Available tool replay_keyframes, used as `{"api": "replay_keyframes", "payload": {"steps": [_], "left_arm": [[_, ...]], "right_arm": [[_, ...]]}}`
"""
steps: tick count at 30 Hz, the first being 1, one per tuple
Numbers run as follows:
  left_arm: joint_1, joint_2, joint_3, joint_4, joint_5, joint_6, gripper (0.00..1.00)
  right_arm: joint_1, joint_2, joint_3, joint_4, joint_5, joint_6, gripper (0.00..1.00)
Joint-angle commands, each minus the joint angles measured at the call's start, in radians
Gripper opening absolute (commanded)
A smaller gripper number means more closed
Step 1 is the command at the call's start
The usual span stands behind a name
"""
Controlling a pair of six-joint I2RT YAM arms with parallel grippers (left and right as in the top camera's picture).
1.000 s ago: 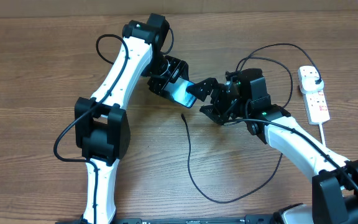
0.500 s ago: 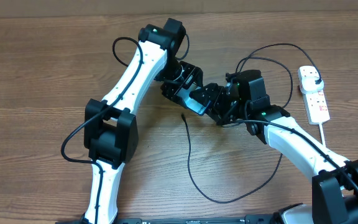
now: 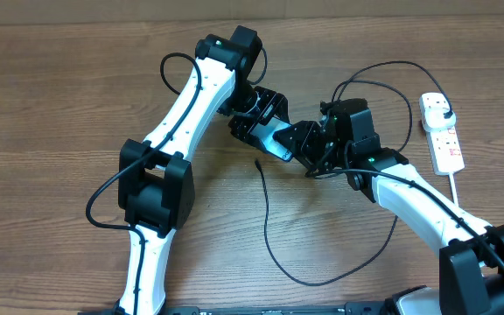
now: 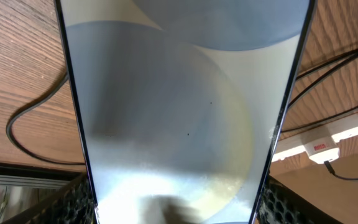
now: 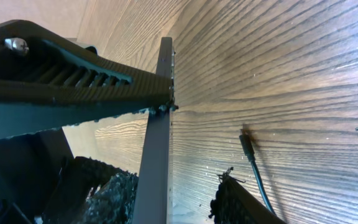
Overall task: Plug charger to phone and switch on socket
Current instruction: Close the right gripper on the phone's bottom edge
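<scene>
My left gripper is shut on the phone and holds it above the table; its light blue screen fills the left wrist view between the fingers. In the right wrist view the phone shows edge-on between the jaws of my right gripper. That gripper is open, with a gap between the phone and the right pad. The charger's connector tip lies on the wood just below the phone, also seen as a small tip. Its black plug sits in the socket at the far right.
The charger cable loops toward the front of the table and back up to the right. The socket's white cord runs down the right side. The socket also shows beyond the phone in the left wrist view.
My left arm carried the phone to the right, into the right gripper's jaws. The right jaws have narrowed around the phone's end.
</scene>
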Motion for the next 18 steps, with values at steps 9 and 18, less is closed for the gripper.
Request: {"api": "replay_keyframes", "payload": {"steps": [9, 18], "left_arm": [[-0.023, -0.043, 0.027, -0.002, 0.049, -0.022, 0.04], [-0.046, -0.043, 0.027, 0.016, 0.045, -0.029, 0.04]], "right_arm": [[0.006, -0.002, 0.017, 0.010, 0.045, -0.024, 0.36], [0.006, -0.002, 0.017, 0.014, 0.062, -0.024, 0.30]]}}
